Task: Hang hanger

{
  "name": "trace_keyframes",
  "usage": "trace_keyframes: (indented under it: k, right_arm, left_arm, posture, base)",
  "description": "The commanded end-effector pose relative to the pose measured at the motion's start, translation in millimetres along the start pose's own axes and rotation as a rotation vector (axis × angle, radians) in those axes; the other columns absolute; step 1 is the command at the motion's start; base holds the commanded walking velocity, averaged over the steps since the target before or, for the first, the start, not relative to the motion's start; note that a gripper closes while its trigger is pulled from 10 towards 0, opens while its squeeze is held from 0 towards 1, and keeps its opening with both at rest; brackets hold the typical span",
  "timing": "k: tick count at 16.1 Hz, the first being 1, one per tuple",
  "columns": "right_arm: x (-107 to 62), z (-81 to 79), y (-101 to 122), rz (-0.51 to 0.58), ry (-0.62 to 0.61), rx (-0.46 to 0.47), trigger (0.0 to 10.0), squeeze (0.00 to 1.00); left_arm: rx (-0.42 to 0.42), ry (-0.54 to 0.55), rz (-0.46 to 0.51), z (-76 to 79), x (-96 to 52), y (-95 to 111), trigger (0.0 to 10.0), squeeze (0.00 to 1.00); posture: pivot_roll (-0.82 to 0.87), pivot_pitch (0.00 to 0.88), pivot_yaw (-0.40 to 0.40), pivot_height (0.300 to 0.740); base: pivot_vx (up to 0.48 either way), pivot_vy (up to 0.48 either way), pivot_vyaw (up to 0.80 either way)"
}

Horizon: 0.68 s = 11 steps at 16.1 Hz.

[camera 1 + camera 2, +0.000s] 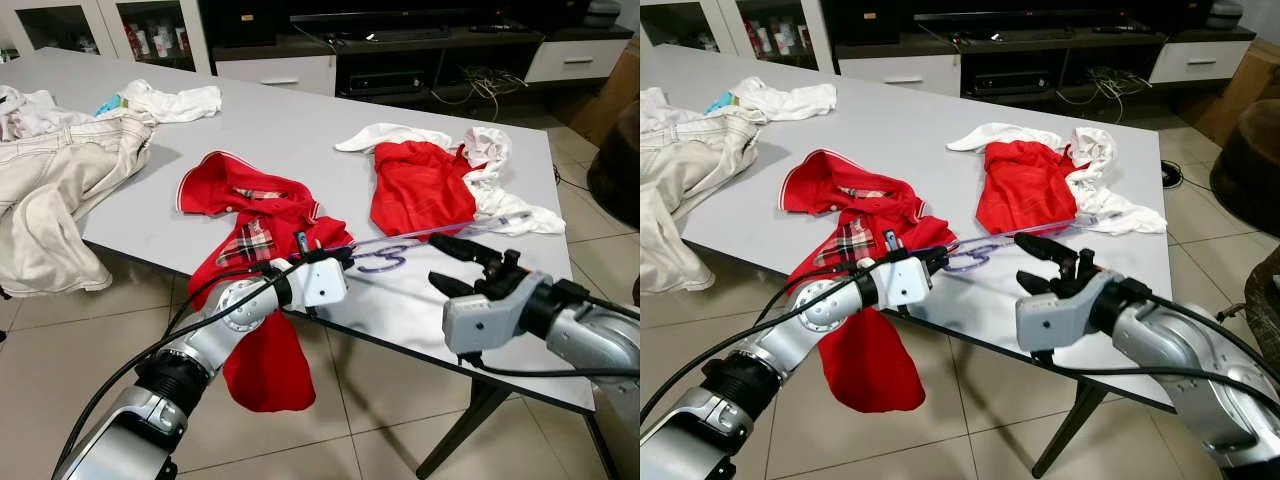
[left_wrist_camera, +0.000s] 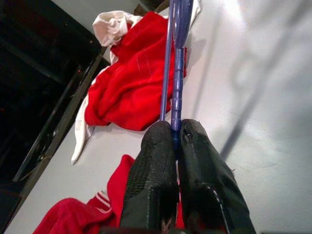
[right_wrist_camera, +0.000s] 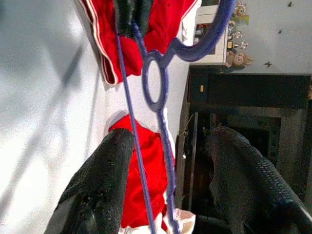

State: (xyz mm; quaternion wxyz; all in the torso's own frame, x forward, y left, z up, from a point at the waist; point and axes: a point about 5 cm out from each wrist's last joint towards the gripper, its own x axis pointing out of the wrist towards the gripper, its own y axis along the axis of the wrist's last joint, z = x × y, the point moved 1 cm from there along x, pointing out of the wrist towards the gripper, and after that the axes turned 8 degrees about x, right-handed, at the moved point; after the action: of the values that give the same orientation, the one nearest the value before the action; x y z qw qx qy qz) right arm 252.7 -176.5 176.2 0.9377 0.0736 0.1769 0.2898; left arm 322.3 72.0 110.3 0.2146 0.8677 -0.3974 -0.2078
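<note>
Above the grey table [image 1: 300, 140], beside the red polo shirt [image 1: 255, 215], the translucent blue hanger [image 1: 385, 255] is pinched at one end by the left gripper [image 2: 175, 141]. The right gripper [image 3: 168, 185] is spread wide around its bars; it should clamp one bar firmly before the left lets go

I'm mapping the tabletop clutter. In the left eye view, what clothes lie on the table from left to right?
Beige trousers → white cloth → red polo shirt hanging over the table's near edge → red garment → white garment tangled along its right side.
</note>
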Motion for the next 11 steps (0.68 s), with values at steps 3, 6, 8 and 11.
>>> trace_keyframes:
  k: [3, 6, 8, 11]
  right_arm:
    - [6.5, 1.4, -4, -0.02, 0.008, -0.025, 10.0, 0.0]
    - [7.5, -3.9, -12, -0.058, 0.034, -0.023, 10.0, 0.0]
    - [7.9, -7.3, -15, -0.074, 0.048, -0.015, 10.0, 0.0]
    - [9.9, -6.5, -15, -0.078, 0.039, 0.008, 3.7, 0.0]
  left_arm:
    - [0.034, -0.025, 0.017, 4.6, -0.1, 4, 10.0, 0.0]
    - [0.043, -0.03, 0.024, 5.8, -0.5, 5, 10.0, 0.0]
    - [0.05, -0.03, 0.031, 5.9, -0.2, 6, 10.0, 0.0]
    - [0.056, -0.032, 0.035, 6.1, 0.3, 7, 10.0, 0.0]
  posture:
    - [-0.14, 0.0, 0.027, 0.74]
    - [-0.14, 0.0, 0.027, 0.74]
    - [-0.14, 0.0, 0.029, 0.74]
    - [-0.14, 0.0, 0.029, 0.74]
  base:
    - [0.0, 0.0, 0.0]
    - [0.0, 0.0, 0.0]
    - [0.0, 0.0, 0.0]
    - [0.0, 0.0, 0.0]
